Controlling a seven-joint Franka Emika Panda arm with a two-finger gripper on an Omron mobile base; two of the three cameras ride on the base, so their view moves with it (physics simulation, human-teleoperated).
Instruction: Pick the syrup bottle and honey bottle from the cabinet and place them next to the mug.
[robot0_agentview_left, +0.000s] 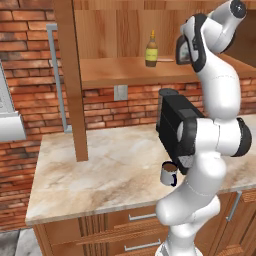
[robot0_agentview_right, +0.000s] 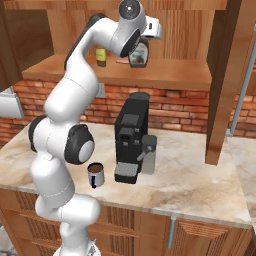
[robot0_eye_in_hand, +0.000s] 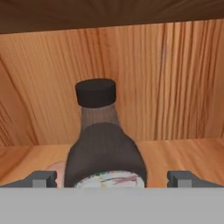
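Observation:
The syrup bottle (robot0_eye_in_hand: 103, 148), dark brown with a black cap, stands on the cabinet shelf (robot0_agentview_left: 115, 70) right in front of my hand. My gripper (robot0_eye_in_hand: 111, 178) is open, with one fingertip on each side of the bottle's body and a gap between each fingertip and the bottle. In the right base view the syrup bottle (robot0_agentview_right: 139, 55) sits at the hand, partly covered. The honey bottle (robot0_agentview_left: 152, 50) stands upright on the same shelf, further left. The white mug (robot0_agentview_left: 169, 173) sits on the counter below, beside the coffee machine.
A black coffee machine (robot0_agentview_right: 131, 137) stands on the marble counter (robot0_agentview_left: 100, 170) under the shelf. The cabinet's wooden post (robot0_agentview_left: 70, 80) comes down to the counter at the left. A brick wall runs behind the counter.

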